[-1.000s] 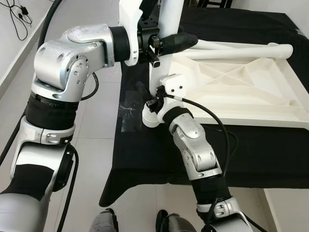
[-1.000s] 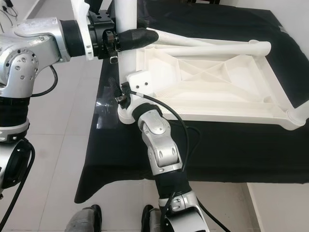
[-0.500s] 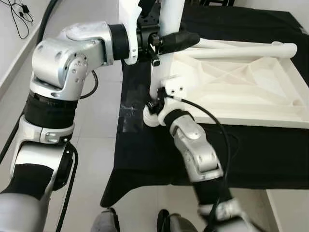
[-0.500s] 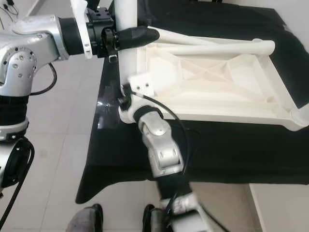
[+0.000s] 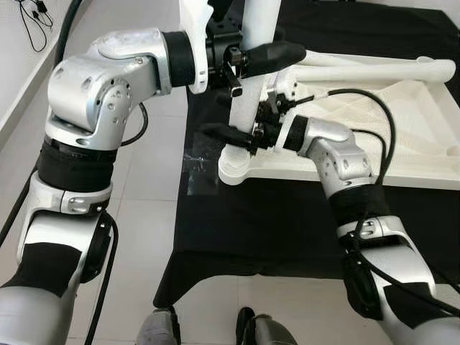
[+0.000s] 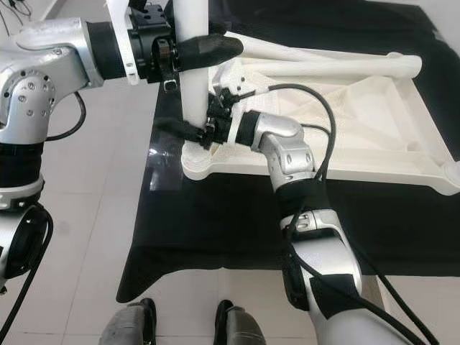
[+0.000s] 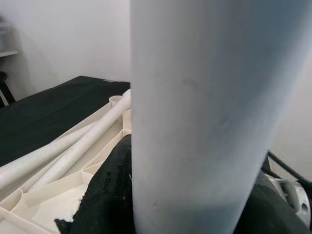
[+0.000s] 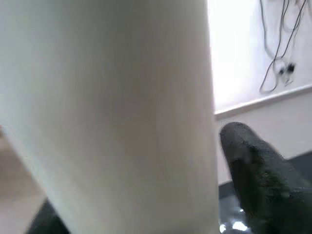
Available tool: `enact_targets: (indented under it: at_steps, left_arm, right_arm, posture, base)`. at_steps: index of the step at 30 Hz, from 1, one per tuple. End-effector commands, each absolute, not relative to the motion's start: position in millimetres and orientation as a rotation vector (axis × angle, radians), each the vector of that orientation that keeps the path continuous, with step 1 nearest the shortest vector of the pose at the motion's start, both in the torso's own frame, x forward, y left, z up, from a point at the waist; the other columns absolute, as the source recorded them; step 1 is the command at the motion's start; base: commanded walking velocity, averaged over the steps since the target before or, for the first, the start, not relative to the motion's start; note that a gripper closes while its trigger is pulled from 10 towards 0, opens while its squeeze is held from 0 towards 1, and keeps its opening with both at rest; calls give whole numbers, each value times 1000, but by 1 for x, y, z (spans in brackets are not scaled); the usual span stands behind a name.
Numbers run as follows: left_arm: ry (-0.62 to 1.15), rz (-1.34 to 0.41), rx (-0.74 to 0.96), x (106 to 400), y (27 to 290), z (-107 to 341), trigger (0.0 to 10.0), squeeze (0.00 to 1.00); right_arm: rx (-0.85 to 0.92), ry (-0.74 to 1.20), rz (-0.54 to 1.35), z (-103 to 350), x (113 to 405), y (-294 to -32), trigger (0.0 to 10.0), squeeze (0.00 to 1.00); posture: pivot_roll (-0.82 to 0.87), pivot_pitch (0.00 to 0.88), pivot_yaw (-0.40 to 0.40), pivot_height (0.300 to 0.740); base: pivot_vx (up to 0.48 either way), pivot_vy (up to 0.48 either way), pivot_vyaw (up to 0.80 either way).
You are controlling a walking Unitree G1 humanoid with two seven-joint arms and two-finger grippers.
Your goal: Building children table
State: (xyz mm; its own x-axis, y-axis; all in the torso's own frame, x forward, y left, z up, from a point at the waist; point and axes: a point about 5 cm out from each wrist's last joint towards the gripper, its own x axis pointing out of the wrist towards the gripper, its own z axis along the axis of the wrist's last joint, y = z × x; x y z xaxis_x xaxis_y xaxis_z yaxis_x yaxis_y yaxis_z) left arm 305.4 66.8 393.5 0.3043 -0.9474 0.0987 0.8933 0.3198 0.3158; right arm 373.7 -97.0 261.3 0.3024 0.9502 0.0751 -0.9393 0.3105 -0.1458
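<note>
The white table top (image 5: 402, 144) lies upside down on a black cloth. One white table leg (image 5: 248, 93) stands upright in the socket (image 5: 233, 169) at its near left corner. My left gripper (image 5: 273, 54) is shut on the leg high up, its fingers (image 7: 105, 195) wrapped around it. My right gripper (image 5: 230, 131) reaches in from the right and is open around the leg lower down. One of its fingers (image 8: 253, 165) lies across the front, just above the socket. Two loose legs (image 5: 374, 70) rest across the far side of the table top.
The black cloth (image 5: 287, 223) covers the work table and hangs over its near edge. Pale tiled floor (image 5: 151, 180) lies to the left. Cables (image 5: 29, 14) trail along the wall at the far left. My feet (image 5: 248, 327) stand at the table's front edge.
My right arm has swung up from below the corner and now comes in from the right. Its gripper is open around the lower leg. The left gripper still holds the leg.
</note>
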Motion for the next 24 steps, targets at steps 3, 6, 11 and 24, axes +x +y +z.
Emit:
enact_targets:
  at_steps: [3,6,11,24]
  left_arm:
    - [-250,-1339,223,297,53,388,0,0]
    - [-247,-1340,223,298,54,388,0,0]
    - [-250,-1335,235,301,54,388,0,0]
    - [-220,-1225,200,314,59,387,10000,0]
  right_arm:
    - [-90,-170,1346,271,376,-88,0,0]
    - [-104,-167,1360,271,377,-88,0,0]
    - [-98,-163,1385,268,380,-93,0,0]
    - [-2,-12,465,167,339,-63,0,0]
  posture:
    - [184,240,-46,740]
    - [181,240,-47,740]
    - [175,240,-49,740]
    - [187,266,-82,740]
  base:
    - [0,0,0]
    - [0,0,0]
    - [0,0,0]
    - [0,0,0]
